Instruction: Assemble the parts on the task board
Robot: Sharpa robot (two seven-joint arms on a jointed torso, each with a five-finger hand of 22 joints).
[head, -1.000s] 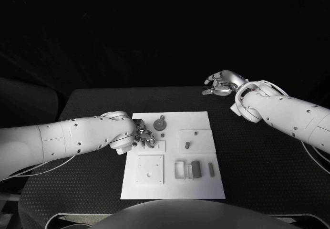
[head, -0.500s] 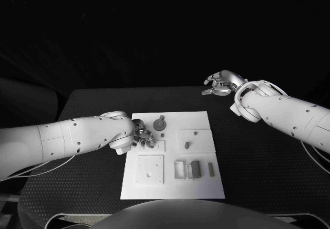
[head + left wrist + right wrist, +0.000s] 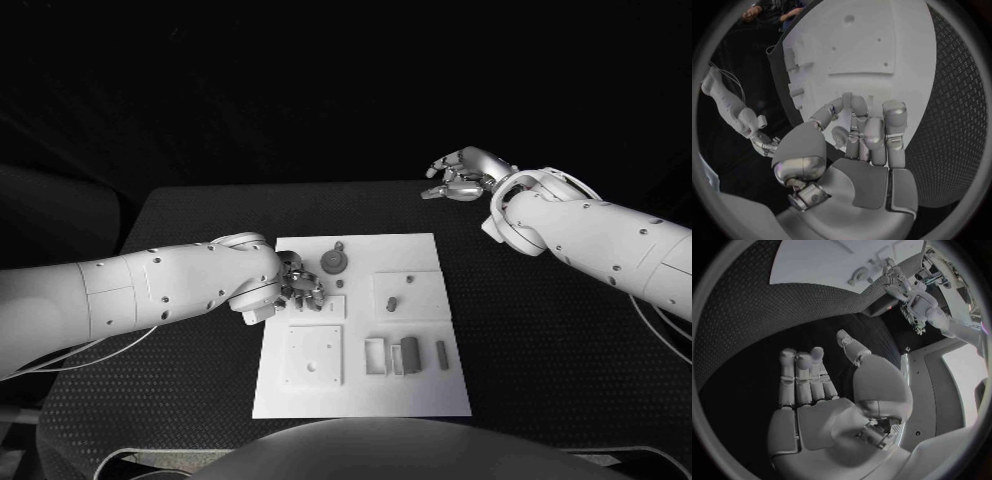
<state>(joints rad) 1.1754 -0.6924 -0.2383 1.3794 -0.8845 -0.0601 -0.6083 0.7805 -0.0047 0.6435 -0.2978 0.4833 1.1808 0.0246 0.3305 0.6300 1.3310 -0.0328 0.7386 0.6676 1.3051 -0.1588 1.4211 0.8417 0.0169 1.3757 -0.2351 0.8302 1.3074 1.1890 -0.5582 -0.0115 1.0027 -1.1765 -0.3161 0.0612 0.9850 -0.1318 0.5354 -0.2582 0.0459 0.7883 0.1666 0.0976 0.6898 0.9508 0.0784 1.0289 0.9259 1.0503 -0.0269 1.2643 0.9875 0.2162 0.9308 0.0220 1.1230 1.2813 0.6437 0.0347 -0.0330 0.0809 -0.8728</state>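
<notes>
The white task board (image 3: pixel 361 400) lies mid-table, also seen in the left wrist view (image 3: pixel 879 45). My left hand (image 3: pixel 299 285) hovers low over its left edge, fingers (image 3: pixel 873 132) curled in toward the thumb beside a small square plate (image 3: pixel 323 306). Whether a part sits inside the curl is hidden. A round grey part (image 3: pixel 335 262) stands just beyond that hand. My right hand (image 3: pixel 464 175) is raised over the far part of the table, right of the board, its fingers (image 3: pixel 801 375) stretched out and holding nothing.
Further pieces on the board: a square plate with pegs (image 3: pixel 394 295), a larger plate (image 3: pixel 315 353), and two open white boxes and a grey cylinder (image 3: pixel 410 352) with a small bar (image 3: pixel 443 354). Black textured table (image 3: pixel 534 340) surrounds the board.
</notes>
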